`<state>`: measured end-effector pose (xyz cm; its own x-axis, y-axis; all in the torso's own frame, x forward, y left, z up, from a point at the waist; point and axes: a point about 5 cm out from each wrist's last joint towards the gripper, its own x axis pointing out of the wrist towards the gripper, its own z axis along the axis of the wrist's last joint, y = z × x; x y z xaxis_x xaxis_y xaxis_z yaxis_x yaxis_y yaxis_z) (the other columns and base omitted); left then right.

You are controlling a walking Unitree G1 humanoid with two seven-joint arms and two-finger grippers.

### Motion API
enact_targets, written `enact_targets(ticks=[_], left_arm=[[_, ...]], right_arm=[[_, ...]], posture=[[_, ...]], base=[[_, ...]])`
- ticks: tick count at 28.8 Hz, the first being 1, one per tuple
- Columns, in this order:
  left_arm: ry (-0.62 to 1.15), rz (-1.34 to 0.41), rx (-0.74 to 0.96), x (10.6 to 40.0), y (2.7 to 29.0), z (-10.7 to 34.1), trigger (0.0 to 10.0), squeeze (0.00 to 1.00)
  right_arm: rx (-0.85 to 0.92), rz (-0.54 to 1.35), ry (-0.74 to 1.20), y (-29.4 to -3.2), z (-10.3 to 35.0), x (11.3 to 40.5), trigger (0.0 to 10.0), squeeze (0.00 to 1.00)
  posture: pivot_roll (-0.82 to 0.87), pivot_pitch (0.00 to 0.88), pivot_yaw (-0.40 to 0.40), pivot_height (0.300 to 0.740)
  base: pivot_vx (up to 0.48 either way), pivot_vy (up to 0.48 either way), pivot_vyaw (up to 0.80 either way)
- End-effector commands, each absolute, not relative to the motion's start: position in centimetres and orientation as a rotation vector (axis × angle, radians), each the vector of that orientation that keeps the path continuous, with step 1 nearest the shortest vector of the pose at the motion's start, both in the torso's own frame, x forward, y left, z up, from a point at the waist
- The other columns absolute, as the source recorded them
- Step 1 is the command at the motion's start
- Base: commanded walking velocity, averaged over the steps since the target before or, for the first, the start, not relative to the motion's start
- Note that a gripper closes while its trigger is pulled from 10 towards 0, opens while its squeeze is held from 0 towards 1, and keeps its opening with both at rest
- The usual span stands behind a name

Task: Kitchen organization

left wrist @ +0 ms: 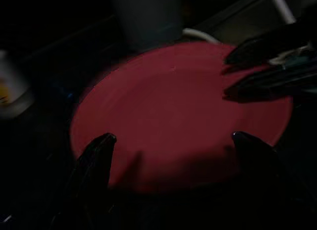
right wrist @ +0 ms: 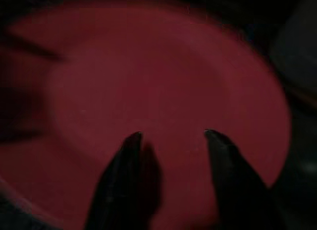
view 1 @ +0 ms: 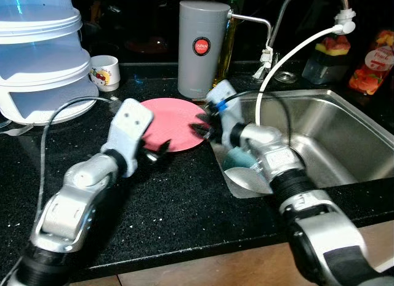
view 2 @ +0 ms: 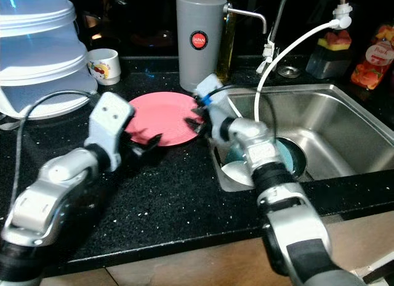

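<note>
A pink plate (view 1: 171,121) lies flat on the black countertop (view 1: 184,206), just left of the sink. My left gripper (view 1: 157,154) sits at the plate's near edge, open, its two fingers spread wide over the rim (left wrist: 171,141). From the sink side my right gripper (view 1: 202,128) reaches over the plate's right edge, open, with its fingertips low above the pink surface (right wrist: 173,136). In the left wrist view the plate (left wrist: 173,106) lies ahead, and the right gripper's fingers (left wrist: 262,66) lie across its far side. The plate (right wrist: 148,76) shows dark and blurred in the right wrist view.
A grey canister (view 1: 201,49) stands just behind the plate. A white mug (view 1: 105,72) and stacked clear containers (view 1: 37,52) sit at the back left. The steel sink (view 1: 345,138) on the right holds a teal dish (view 2: 294,158). Bottles (view 1: 369,64) and a faucet hose (view 1: 289,58) stand behind it.
</note>
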<state>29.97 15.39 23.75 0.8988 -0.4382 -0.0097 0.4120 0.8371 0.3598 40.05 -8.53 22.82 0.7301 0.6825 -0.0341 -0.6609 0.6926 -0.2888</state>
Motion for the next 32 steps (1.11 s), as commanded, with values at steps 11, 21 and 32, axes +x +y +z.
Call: enact_targets(ticks=[11,21,32], left_arm=[[-0.058,-0.464,0.359,29.0,15.7,23.3,10.0,0.00],[-0.052,-0.476,0.351,28.9,15.5,23.2,10.0,0.00],[-0.052,-0.486,0.348,28.8,15.5,23.2,10.0,0.00]], right_arm=[[0.102,0.534,-0.205,-9.2,26.6,41.3,10.0,0.00],[0.286,0.380,0.273,-9.4,19.9,41.3,10.0,0.00],[0.584,0.387,0.348,-8.5,20.0,41.1,10.0,0.00]], posture=[[0.03,0.055,-0.042,0.740],[0.03,0.054,-0.046,0.740],[0.03,0.054,-0.045,0.740]], base=[[0.000,0.000,0.00],[0.000,0.000,0.00],[0.000,0.000,0.00]])
